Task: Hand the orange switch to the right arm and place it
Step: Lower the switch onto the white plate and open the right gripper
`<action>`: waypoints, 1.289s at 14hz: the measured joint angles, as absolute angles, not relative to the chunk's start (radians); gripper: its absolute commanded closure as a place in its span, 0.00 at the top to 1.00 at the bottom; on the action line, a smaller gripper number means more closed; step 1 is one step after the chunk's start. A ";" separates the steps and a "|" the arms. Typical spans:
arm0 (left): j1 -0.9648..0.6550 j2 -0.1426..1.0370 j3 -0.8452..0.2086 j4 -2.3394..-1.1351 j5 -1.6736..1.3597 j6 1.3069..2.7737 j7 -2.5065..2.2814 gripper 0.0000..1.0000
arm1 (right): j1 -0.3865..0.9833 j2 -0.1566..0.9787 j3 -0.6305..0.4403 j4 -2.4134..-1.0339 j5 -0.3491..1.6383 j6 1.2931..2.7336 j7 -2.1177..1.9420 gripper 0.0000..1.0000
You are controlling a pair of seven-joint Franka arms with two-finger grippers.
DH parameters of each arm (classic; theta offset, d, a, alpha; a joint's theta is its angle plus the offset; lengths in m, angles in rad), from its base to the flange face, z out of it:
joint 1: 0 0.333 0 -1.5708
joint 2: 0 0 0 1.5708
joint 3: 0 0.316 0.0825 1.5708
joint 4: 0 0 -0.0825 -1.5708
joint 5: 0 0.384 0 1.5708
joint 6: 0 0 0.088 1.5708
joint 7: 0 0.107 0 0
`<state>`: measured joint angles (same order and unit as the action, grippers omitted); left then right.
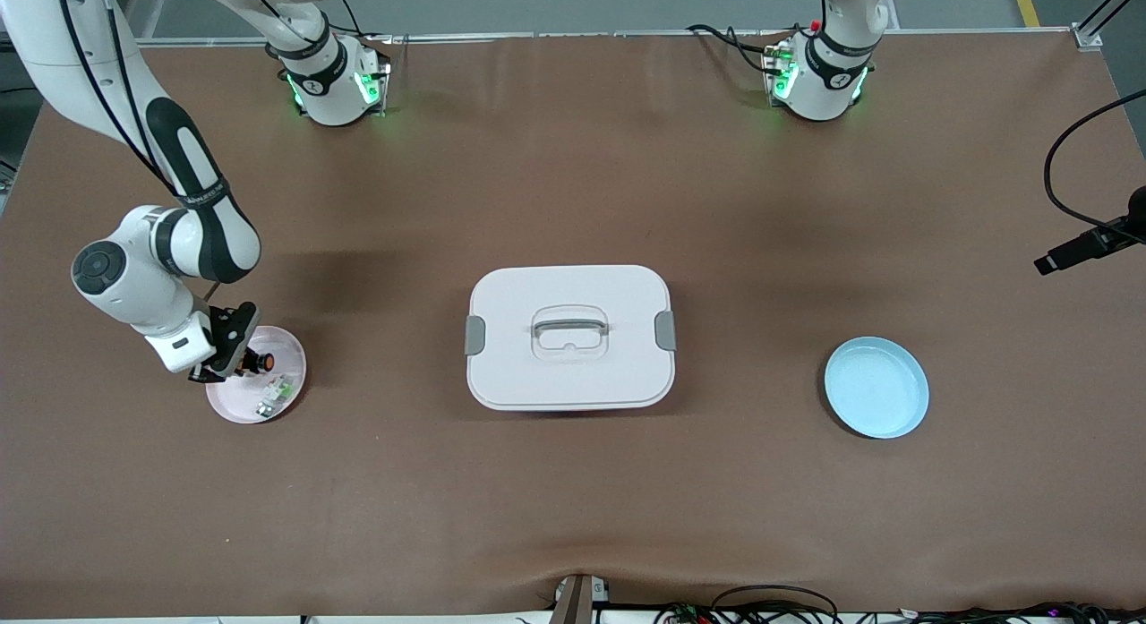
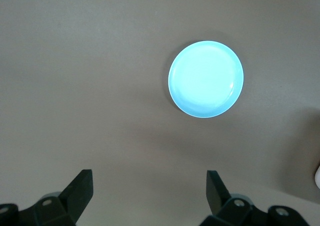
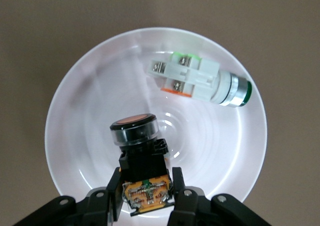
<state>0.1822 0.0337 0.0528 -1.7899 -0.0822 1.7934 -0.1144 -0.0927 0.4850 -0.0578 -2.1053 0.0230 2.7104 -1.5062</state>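
The right gripper (image 3: pixel 147 198) held the small orange-capped, black-barrelled switch (image 3: pixel 139 158) by its rear block, jaws closed on it, over the pale pink round dish (image 1: pixel 291 360). The left gripper (image 2: pixel 150 191) waited, jaws wide, above the surface. A straight lift would avoid disturbing the white-and-green component (image 3: pixel 200 80).

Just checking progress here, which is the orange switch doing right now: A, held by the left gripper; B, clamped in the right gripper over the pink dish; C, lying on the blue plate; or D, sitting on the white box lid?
B: the right gripper is shut on the orange switch above the pink dish.
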 measured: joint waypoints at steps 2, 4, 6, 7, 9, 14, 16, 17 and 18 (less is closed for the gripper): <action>0.115 0.034 0.124 -1.790 -0.082 1.792 -0.114 1.00 | -0.095 0.495 -0.058 -2.107 0.023 2.721 -1.507 0.00; 0.083 0.033 0.153 -1.789 -0.082 1.791 -0.114 1.00 | -0.096 0.503 -0.057 -2.107 0.024 2.728 -1.506 0.99; 0.047 0.033 0.188 -1.789 -0.082 1.791 -0.114 1.00 | -0.098 0.504 -0.058 -2.107 0.024 2.728 -1.504 1.00; 0.025 0.033 0.210 -1.788 -0.082 1.791 -0.114 1.00 | -0.099 0.504 -0.058 -2.107 0.024 2.728 -1.504 1.00; 0.000 0.033 0.236 -1.788 -0.082 1.791 -0.114 1.00 | -0.101 0.504 -0.058 -2.107 0.024 2.727 -1.504 1.00; -0.030 0.036 0.239 -1.725 -0.082 1.791 -0.115 1.00 | -0.110 0.459 -0.057 -2.075 0.031 2.556 -1.485 1.00; -0.044 0.037 0.238 -1.677 -0.082 1.791 -0.115 1.00 | -0.111 0.399 -0.057 -2.054 0.034 2.417 -1.409 1.00; -0.051 0.038 0.238 -1.657 -0.082 1.791 -0.115 1.00 | -0.112 0.364 -0.056 -2.044 0.034 2.349 -1.355 1.00; -0.064 0.039 0.234 -1.641 -0.082 1.791 -0.115 1.00 | -0.111 0.328 -0.054 -2.029 0.034 2.278 -1.295 1.00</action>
